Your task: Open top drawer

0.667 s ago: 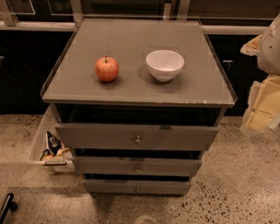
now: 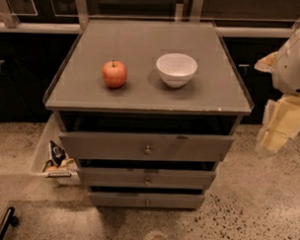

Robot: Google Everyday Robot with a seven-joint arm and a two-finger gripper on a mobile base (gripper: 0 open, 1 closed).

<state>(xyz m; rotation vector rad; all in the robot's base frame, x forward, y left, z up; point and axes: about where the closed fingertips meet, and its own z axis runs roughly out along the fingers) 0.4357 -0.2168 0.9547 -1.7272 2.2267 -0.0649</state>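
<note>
Three grey drawers [image 2: 188, 148], one apple [image 2: 114, 74], one white bowl [image 2: 176, 69], one set of jaws, right edge.

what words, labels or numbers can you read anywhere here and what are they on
No readable text anywhere.
Packets in the bin left of the cabinet: possible print, too blurred to read.
The top drawer, apple, bowl and the gripper, at the right edge beside the cabinet, show no markings.
</note>
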